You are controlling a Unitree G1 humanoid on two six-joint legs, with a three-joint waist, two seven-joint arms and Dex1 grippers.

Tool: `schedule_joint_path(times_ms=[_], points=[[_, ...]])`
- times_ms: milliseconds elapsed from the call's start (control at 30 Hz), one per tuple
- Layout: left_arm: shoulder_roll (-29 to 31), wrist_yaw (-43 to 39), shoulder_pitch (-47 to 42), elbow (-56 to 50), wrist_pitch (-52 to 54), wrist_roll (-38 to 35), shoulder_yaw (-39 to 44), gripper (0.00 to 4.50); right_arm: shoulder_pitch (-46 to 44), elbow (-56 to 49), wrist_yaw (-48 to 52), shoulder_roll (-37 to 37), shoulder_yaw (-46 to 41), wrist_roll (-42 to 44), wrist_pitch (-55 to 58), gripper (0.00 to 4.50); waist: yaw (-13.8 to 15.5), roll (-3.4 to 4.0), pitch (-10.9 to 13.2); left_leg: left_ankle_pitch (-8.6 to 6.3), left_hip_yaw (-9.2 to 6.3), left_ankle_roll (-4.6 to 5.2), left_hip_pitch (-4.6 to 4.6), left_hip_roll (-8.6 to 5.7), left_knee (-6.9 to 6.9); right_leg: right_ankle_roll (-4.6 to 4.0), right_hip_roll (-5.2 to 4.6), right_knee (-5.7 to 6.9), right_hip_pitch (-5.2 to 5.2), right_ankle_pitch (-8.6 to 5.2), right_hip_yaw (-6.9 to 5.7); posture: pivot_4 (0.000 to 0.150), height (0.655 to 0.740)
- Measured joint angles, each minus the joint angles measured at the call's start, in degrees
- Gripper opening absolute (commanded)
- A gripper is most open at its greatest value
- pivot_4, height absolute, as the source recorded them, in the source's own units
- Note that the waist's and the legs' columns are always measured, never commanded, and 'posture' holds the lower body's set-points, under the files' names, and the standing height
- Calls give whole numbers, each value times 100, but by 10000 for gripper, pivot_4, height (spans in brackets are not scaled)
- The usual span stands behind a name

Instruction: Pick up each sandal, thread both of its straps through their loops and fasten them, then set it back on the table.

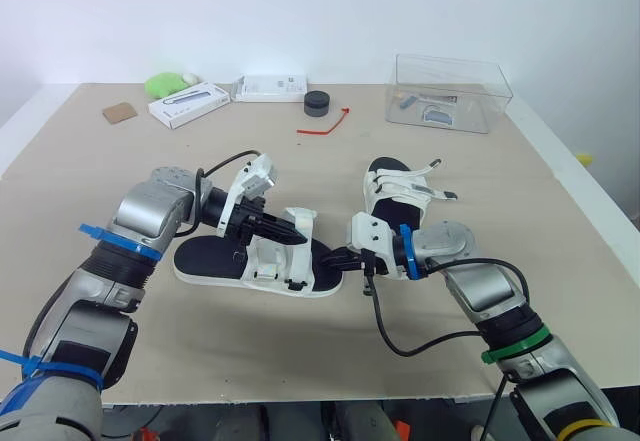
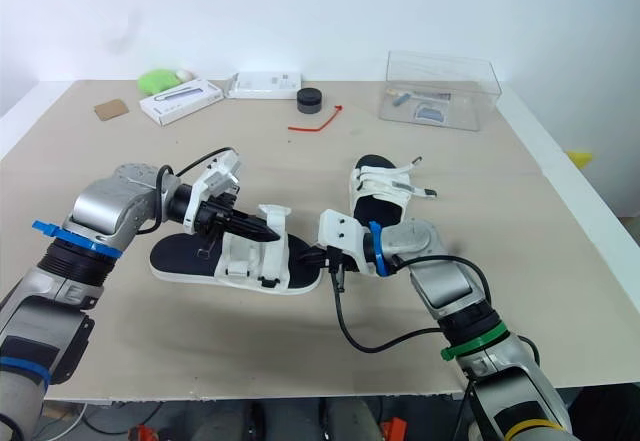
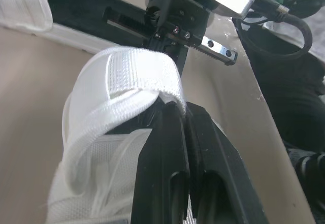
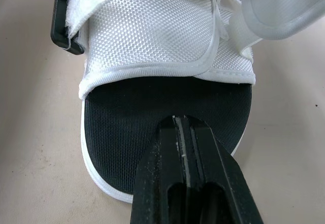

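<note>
Near sandal [image 1: 212, 258] lies flat on the worktop [image 1: 100, 181], long axis left to right, black footbed up.

Left hand [image 1: 297, 232] extends from the left over the footbed. Its fingers [image 3: 167, 153] are together, pinched on the folded end of a white strap [image 3: 129, 74]. That strap stands up off the sandal's middle.

White mesh upper [image 4: 152, 36] spans the sandal below the strap, with a black loop [image 4: 63, 33] at one side.

Right hand [image 1: 340, 258] is at the sandal's right end. Its fingers [image 4: 152, 183] are pressed flat against each other with nothing between them. The tips sit over the black footbed, just short of the mesh upper. They are probably touching the footbed, but the angle is too steep to confirm.

Second sandal [image 1: 392, 193] sits farther back and to the right, just behind the right hand and apart from the first. Its strap ends are loose and poke out to the right.

Far edge, left to right:
- brown card [image 1: 119, 112]
- green object [image 1: 163, 84]
- white box [image 1: 188, 104]
- white packet [image 1: 270, 87]
- black puck [image 1: 317, 103]
- red tie [image 1: 325, 125]
- clear plastic box [image 1: 450, 92] with small items inside
</note>
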Motion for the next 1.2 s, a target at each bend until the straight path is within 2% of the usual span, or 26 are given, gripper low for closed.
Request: schedule_joint_path(times_ms=[133,233,333,600,767,867,933,967,1200], points=[[99,-234,86,-81,99,-82,1,1062,1,-3,3,-2,-1,0,3,0,2,0,0,0,-1,0,0,1,0,0,2,0,0,0,-2,1500,7400],[98,-261,82,-82,252,-92,11,8595,1,-2,2,-2,-1,-1,3,0,2,0,0,0,0,0,0,1,0,0,2,0,0,0,-3,1500,7400],[88,-238,79,-69,315,-90,11,20695,1,-3,2,-2,-1,-4,2,0,2,0,0,0,-1,0,0,1,0,0,2,0,0,0,-5,1500,7400],[303,-397,-9,-333,1011,-319,82,20695,2,-5,10,-7,0,-8,-7,0,0,0,0,0,-1,0,-1,2,0,1,2,0,-1,-1,-5,1500,7400],[316,-398,264,-629,1012,-306,-78,20695,2,-2,10,-23,-1,-18,-24,0,6,0,0,0,0,-1,0,0,0,5,-3,0,0,1,-4,1500,7400],[270,-379,270,-629,873,-241,-132,12007,2,0,11,-23,7,-27,-51,0,6,0,0,1,1,-1,0,-1,1,5,-2,0,0,1,-4,1500,7400],[265,-361,270,-621,736,-167,-162,2256,1,0,11,-23,9,-27,-60,0,6,0,0,1,-1,-1,0,0,0,3,0,0,0,0,-3,1500,7400],[259,-353,270,-612,660,-114,-178,953,1,0,11,-23,9,-27,-61,0,6,0,0,1,-1,-1,0,0,0,3,0,0,0,0,-2,1500,7400],[63,-269,265,-367,108,224,-326,953,1,-1,12,-29,9,-28,-52,0,7,0,0,1,1,-1,0,-2,1,4,-3,0,1,1,-3,1500,7400]])
